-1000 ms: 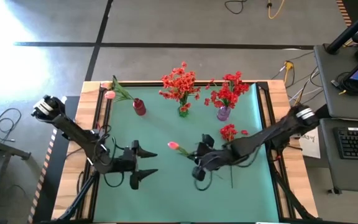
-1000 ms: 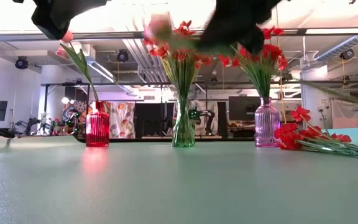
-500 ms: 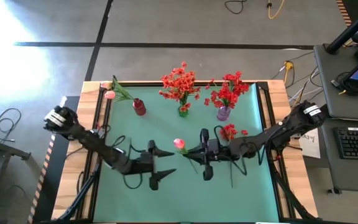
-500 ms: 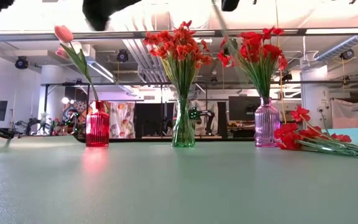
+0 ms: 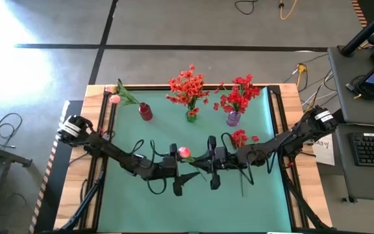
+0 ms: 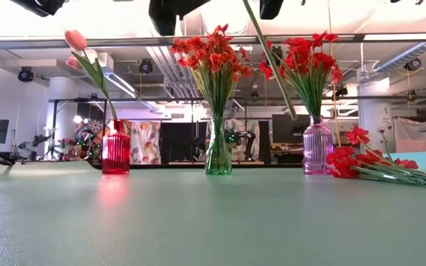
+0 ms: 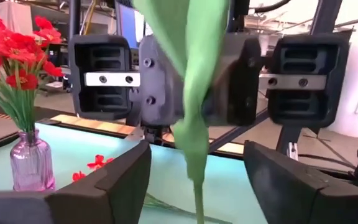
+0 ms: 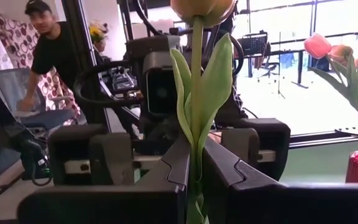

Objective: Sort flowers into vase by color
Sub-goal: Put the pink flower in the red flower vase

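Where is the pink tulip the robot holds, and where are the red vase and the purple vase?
pink tulip (image 5: pixel 185 152), high view, on the bud.
red vase (image 6: pixel 116 148), low view, on the glass body.
purple vase (image 6: pixel 317 147), low view, on the ribbed body.

We see a green mat (image 5: pixel 174 208) covering the wood-edged table (image 5: pixel 93 94); along its far edge stand a red vase (image 5: pixel 145 112), a green vase (image 5: pixel 191 116) and a purple vase (image 5: pixel 233 118), with loose red flowers (image 5: pixel 239 138) lying at right.

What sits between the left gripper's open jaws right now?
The pink tulip's green stem, held by the right gripper, hangs between the left gripper's jaws, not yet clamped. The left wrist view shows it.
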Controlling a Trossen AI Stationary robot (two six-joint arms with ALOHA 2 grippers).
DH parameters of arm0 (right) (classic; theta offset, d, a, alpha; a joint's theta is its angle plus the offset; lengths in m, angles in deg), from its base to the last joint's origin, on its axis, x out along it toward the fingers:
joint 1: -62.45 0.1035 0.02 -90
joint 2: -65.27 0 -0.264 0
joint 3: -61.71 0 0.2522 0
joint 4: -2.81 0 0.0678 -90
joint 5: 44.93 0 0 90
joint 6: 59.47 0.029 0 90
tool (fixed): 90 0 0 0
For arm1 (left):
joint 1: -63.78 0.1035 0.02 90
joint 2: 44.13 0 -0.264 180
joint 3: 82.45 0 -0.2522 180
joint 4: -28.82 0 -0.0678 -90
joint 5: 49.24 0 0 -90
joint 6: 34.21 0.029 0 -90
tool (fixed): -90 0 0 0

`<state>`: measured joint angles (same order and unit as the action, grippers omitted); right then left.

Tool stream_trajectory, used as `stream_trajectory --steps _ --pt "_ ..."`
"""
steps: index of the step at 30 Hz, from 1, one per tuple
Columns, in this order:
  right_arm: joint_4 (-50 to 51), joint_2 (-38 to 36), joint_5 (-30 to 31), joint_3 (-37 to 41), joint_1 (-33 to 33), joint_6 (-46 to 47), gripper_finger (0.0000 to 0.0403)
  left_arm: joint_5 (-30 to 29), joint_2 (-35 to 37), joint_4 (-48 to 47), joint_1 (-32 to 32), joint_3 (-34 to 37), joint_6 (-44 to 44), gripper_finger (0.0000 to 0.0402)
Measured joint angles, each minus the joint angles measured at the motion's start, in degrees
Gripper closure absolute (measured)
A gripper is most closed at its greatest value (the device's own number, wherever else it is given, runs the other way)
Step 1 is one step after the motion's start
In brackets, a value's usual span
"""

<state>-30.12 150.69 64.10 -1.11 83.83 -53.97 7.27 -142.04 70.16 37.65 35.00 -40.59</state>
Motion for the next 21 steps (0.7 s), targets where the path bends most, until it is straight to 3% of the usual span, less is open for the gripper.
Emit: stream_trajectory --steps 5,13,21 --pt "0.7 0.0 0.0 0.0 0.0 -0.1 0.0385 -0.5 0.1 0.7 0.1 -0.2 0.0 0.0219" --pt "-0.3 0.0 0.1 0.0 0.0 0.4 0.0354 -0.6 0.2 0.8 0.1 -0.2 -0.2 0.0383" --pt "0.4 -0.8 0.5 0.0 0.1 1.3 0.0271 -0.6 0.3 0.9 0.1 -0.2 -0.1 0.0397"
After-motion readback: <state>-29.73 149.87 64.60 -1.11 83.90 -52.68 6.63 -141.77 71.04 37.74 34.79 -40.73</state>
